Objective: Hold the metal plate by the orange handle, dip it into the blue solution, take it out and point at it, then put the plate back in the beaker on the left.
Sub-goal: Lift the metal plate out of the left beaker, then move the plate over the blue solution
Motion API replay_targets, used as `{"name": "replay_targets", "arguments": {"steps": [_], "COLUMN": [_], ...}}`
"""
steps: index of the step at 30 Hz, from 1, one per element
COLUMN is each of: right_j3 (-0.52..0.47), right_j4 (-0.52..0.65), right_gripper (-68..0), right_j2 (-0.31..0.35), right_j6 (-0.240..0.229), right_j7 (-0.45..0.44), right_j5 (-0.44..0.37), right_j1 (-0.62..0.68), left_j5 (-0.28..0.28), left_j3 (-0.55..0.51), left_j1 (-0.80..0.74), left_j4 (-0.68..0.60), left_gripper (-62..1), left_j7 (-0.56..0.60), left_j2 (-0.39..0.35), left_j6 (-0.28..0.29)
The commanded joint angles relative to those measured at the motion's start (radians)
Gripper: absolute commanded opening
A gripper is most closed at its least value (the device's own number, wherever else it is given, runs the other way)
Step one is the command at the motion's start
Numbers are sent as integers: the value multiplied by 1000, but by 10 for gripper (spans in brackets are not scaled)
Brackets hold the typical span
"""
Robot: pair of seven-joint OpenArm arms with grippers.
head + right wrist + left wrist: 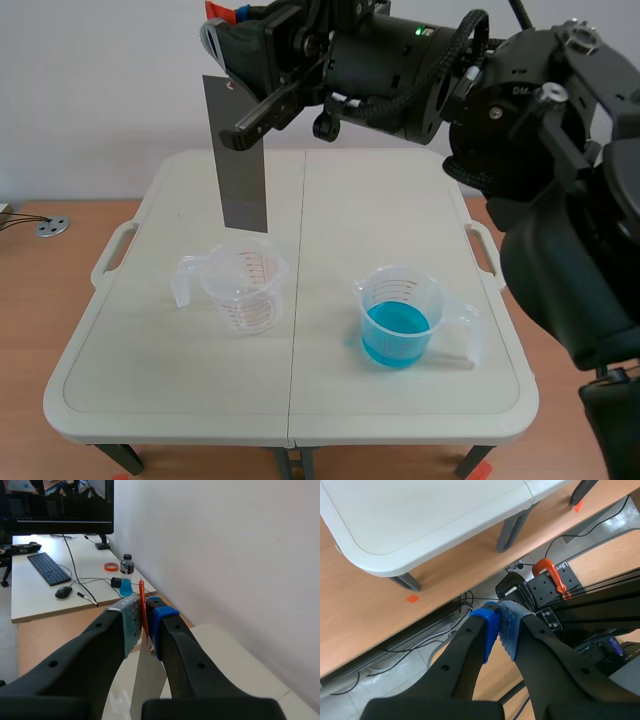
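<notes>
The metal plate [243,160] is held by its orange handle [142,602], which is pinched between the pads of the right gripper [145,624]; the right arm is stretched across from its own side to reach this spot. The plate hangs upright directly above the empty beaker [245,290], with its lower edge just over that beaker's rim and not inside it. The beaker of blue solution [398,322] stands beside the empty beaker, on the side of the right arm, on the white table [150,380], and the two are apart. The hold on the handle can therefore be counted as done. Whether the dip has been made cannot be told, since no drops or blue film can be made out on the grey face of the plate. If the plate has not been dipped, it remains to be carried from above the empty beaker to the blue one, lowered in, lifted out and pointed at. If it has, only the lowering into the empty beaker is judged to be left. The left gripper [499,625] is pressed together on nothing and is held off the table, well apart from the empty beaker, so no pointing is being done.
</notes>
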State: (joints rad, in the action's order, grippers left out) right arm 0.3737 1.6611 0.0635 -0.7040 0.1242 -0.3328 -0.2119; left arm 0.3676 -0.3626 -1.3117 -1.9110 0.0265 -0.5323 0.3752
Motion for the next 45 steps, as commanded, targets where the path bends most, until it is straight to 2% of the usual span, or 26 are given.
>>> {"name": "replay_targets", "arguments": {"steps": [1, 10, 16, 27, 32, 39, 45], "right_j3": [-14, -111, -179, -286, -349, -447, -492], "right_j4": [32, 153, 234, 396, 434, 438, 438], "right_gripper": [-662, -662, -662, -662, -662, -662, -662], "right_j2": [0, 1, 1, 1, 0, 2, 64], "right_j6": [0, -5, -32, -42, -42, -42, -42], "right_j7": [-8, 77, 151, 246, 256, 263, 262], "right_j5": [-19, -101, -149, -199, -207, -241, -294], "right_j1": [-11, 52, 103, 227, 280, 346, 370], "left_j5": [7, 6, 6, 6, 7, 7, 7], "left_j3": [0, 2, 2, 3, 5, 9, 66], "left_j1": [-5, 18, 18, 19, 31, 150, 248], "left_j4": [-14, -14, -14, -14, -14, -14, 0], "left_gripper": [-585, -585, -585, -585, -586, -586, -585], "left_j7": [10, -2, -2, -1, -2, -22, -54], "left_j2": [2, 2, 2, -4, -39, -108, -186], "left_j6": [6, 14, 14, 20, 32, 32, 32]}}
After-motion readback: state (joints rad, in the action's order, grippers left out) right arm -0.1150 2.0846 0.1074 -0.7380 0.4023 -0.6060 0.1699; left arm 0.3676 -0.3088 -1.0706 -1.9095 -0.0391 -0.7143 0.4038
